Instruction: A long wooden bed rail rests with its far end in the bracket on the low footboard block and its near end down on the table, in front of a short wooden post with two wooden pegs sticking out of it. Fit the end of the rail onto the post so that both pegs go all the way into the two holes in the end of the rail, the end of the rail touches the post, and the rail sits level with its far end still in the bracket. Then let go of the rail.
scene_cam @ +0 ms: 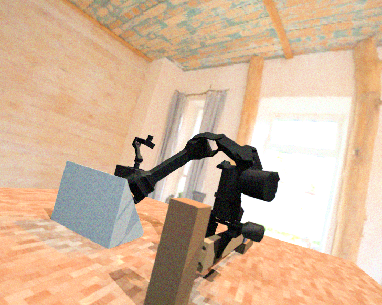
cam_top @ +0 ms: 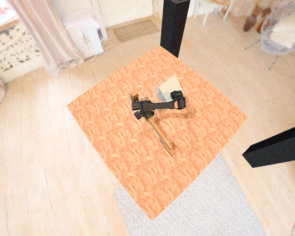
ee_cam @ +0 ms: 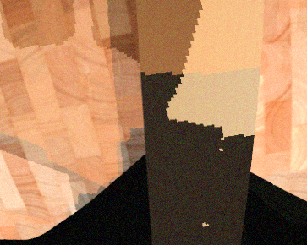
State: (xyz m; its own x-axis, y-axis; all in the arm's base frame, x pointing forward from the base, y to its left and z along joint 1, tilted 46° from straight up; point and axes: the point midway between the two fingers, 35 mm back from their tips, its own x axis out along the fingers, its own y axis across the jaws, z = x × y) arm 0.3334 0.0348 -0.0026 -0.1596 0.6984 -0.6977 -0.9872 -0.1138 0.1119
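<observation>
The long wooden rail [cam_top: 159, 131] [scene_cam: 208, 247] [ee_cam: 215, 100] runs from the low footboard block [cam_top: 172, 151] toward the short wooden post [cam_top: 134, 97] [scene_cam: 178, 249]. My gripper [cam_top: 145, 116] [scene_cam: 222, 244] [ee_cam: 179, 163] is shut on the rail close to its near end and holds that end up off the table. In the exterior view the rail's end face sits a gap away from the post. The pegs are hidden, and the end does not touch the post. The rail's far end lies at the footboard block.
A pale blue wedge block [cam_top: 167, 89] [scene_cam: 92, 206] stands on the orange table [cam_top: 112, 131] behind the arm's base. Two black pillars [cam_top: 173, 25] [cam_top: 277, 148] stand at the table's far corner and right side.
</observation>
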